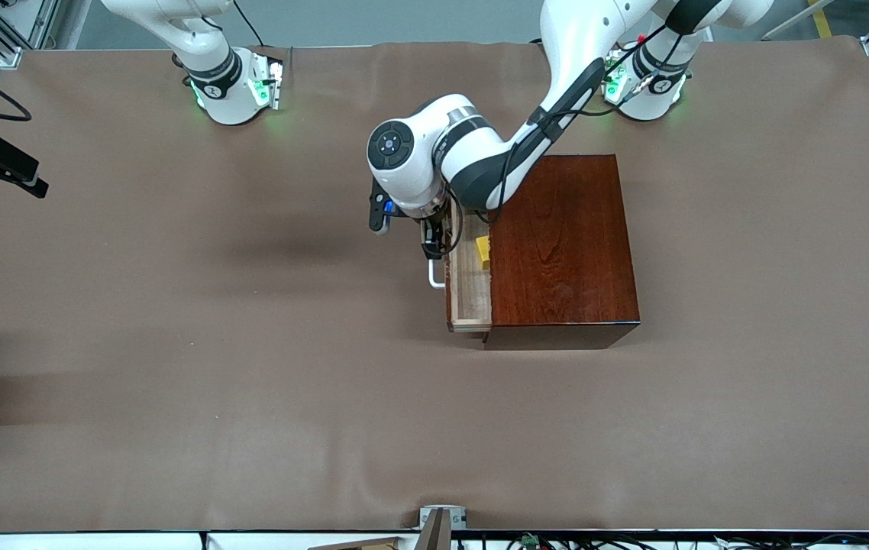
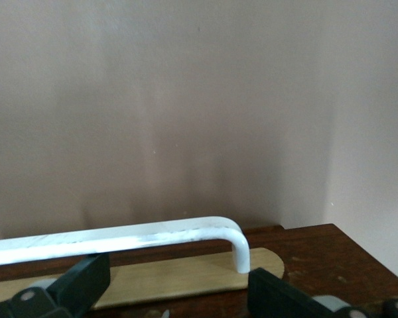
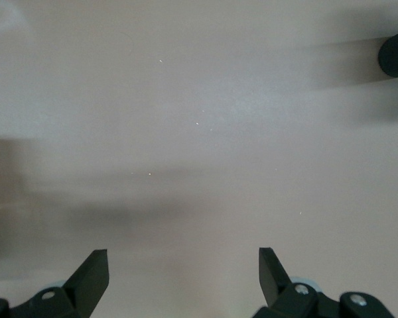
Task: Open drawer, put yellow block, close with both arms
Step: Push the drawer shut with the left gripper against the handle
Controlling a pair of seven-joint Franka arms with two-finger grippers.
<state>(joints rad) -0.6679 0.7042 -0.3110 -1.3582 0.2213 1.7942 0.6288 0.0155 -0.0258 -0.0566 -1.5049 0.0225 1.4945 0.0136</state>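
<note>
The drawer [image 1: 470, 284] sticks out a little from the dark wooden box [image 1: 564, 244], toward the right arm's end of the counter [image 1: 175, 344]. The yellow block [image 1: 484, 251] already lies inside it, close to the box's edge. So the step now looks like closing.

The left end effector [image 1: 434, 238] hangs right at the white handle [image 1: 432, 275]. In the left wrist view its fingers [image 2: 79, 281] stand wide apart, both on the same side of the handle's bar, and they grip nothing.

The right end effector [image 3: 184, 271] is open too, and it holds nothing. It waits over bare counter (the front view shows it at the left edge).

To close well, I think the push should go straight toward the box, flat against the drawer front. A crooked push might jam the tray.

The block sits low in the tray, so it should slide under the box top. There is lots of open room in front of the drawer.
</note>
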